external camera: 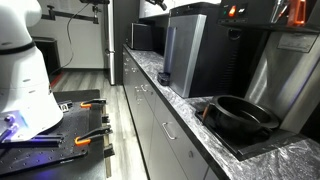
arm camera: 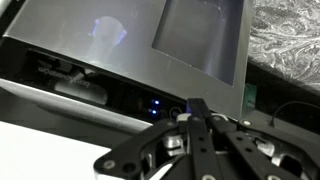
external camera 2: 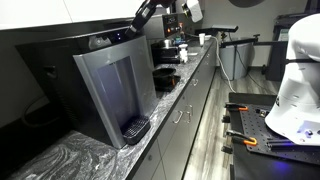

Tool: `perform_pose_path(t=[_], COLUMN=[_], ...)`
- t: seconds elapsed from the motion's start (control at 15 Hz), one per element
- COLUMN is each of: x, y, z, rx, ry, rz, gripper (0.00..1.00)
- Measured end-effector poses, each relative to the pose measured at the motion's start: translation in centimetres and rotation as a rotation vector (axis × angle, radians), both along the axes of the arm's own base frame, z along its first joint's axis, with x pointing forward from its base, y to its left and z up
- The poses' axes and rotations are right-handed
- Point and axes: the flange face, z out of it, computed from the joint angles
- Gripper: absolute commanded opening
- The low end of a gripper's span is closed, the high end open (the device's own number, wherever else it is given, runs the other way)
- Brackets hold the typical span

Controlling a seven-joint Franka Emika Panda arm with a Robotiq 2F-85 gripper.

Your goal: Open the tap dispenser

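Tall silver-fronted tap dispenser (external camera 2: 112,85) on marbled table (external camera 2: 60,160), jaws above its top edge (wrist view), apparently pressed together, holding nothing, black pan (external camera: 240,115) well apart.

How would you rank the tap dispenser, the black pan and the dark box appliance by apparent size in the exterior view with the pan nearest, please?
1. tap dispenser
2. black pan
3. dark box appliance
The appliance stands farthest from the camera and the pan nearest, so their true order is unsure.
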Motion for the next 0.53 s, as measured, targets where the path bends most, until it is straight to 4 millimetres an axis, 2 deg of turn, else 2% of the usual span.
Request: perform_pose_path(t=[0.53], x=[1.2], y=[1.0], z=[-0.2], rx=[0.006], ry=[-0.009], rz=[0.023], gripper=[0.00])
